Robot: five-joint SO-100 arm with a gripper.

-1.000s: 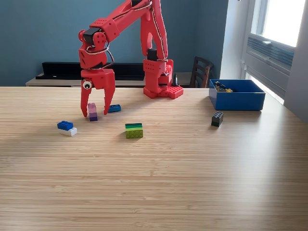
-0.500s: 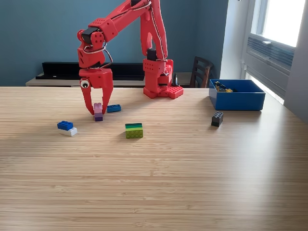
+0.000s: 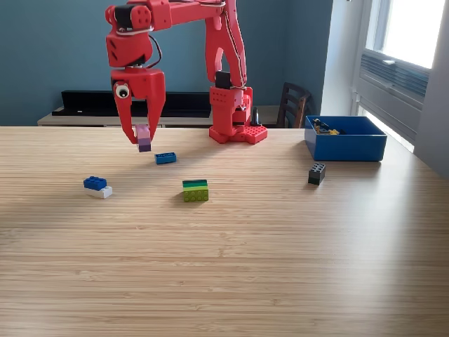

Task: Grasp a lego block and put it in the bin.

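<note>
On the pale wooden bench (image 3: 224, 267), nearest the camera lies a green stacked lego block (image 3: 195, 190), with a blue-on-white block pair (image 3: 97, 187) toward the exterior view's left and a black block (image 3: 316, 173) toward its right. Behind them sits a small blue flat brick (image 3: 165, 158). Above it the red end effector (image 3: 141, 137) is clamped on a pink-and-purple lego block (image 3: 144, 138), held clear of the bench. Judged, this is the carry step; next calls for swinging well across to the shallow bright blue plastic bin (image 3: 345, 144) at far right, then releasing above it
</note>
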